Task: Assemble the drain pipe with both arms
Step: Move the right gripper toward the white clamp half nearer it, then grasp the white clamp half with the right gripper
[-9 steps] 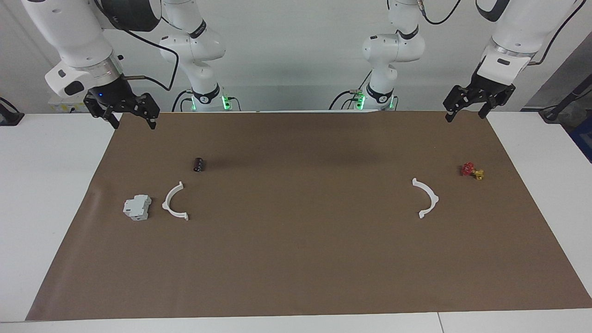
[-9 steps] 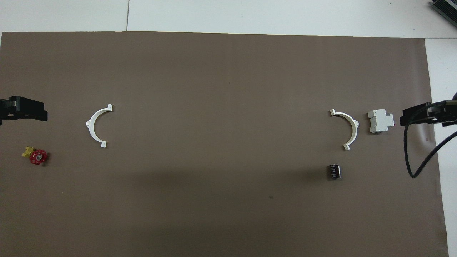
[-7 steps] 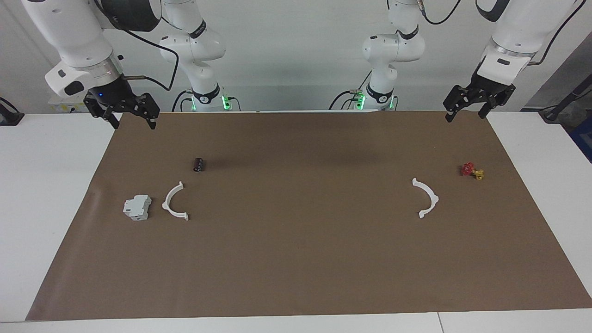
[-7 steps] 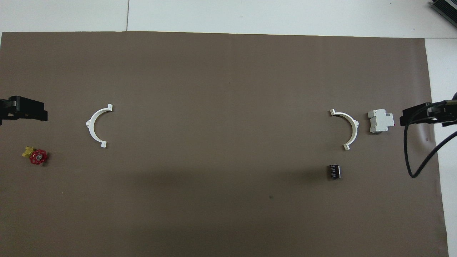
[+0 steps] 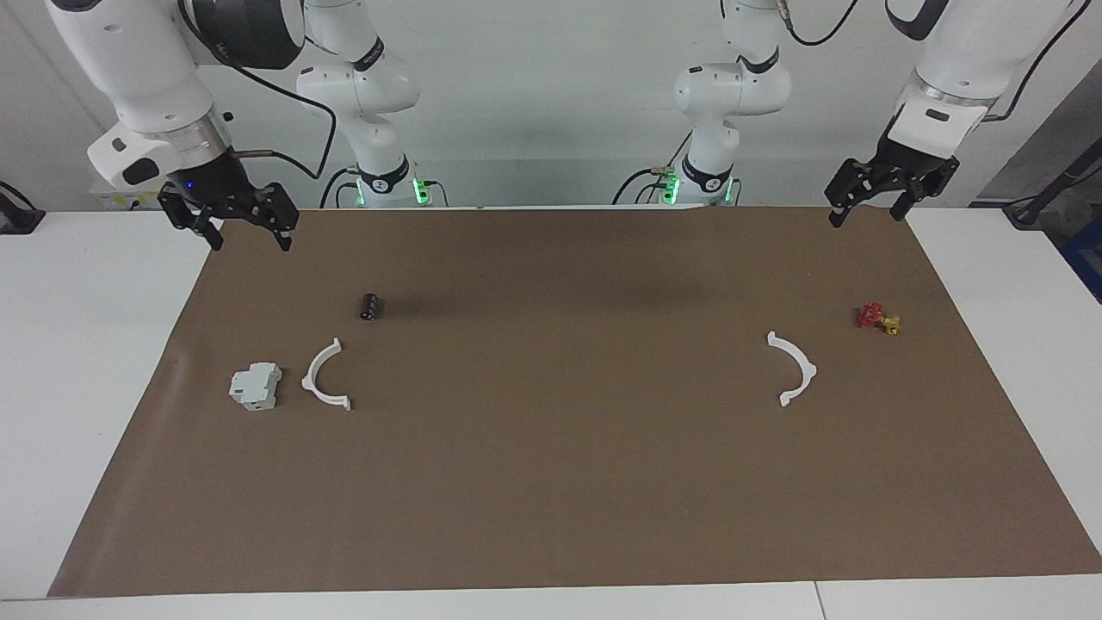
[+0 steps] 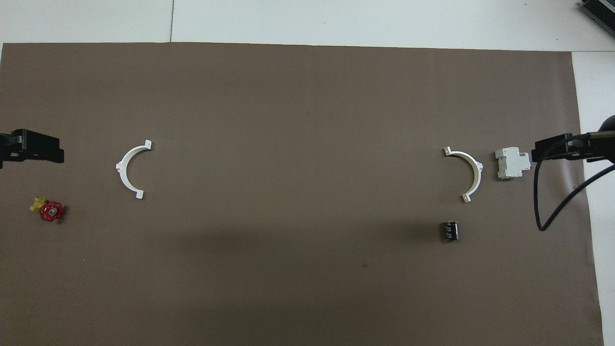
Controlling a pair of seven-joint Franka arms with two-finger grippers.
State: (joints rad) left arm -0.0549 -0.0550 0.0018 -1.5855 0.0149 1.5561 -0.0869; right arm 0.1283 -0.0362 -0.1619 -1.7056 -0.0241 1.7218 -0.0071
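The drain pipe lies in two separate white half rings on the brown mat. One half (image 5: pixel 308 383) (image 6: pixel 478 171) is toward the right arm's end, the other half (image 5: pixel 812 372) (image 6: pixel 120 167) toward the left arm's end. Their hollow sides face each other across the mat. My right gripper (image 5: pixel 250 244) (image 6: pixel 557 150) hangs open and empty above the mat's edge at its own end. Above the mat's edge at the other end, my left gripper (image 5: pixel 867 217) (image 6: pixel 33 146) is open too and holds nothing.
A grey-white boxy block (image 5: pixel 256 386) (image 6: pixel 512 163) sits beside the right-end half. A small black cylinder (image 5: pixel 370 306) (image 6: pixel 449 230) lies nearer to the robots than that half. A red and yellow valve (image 5: pixel 878 319) (image 6: pixel 49 210) rests near the left-end half. White table (image 5: pixel 86 362) borders the mat.
My right gripper has shifted a little toward the boxy block and turned slightly, its cable swinging with it. The left arm and all the parts have stayed still.
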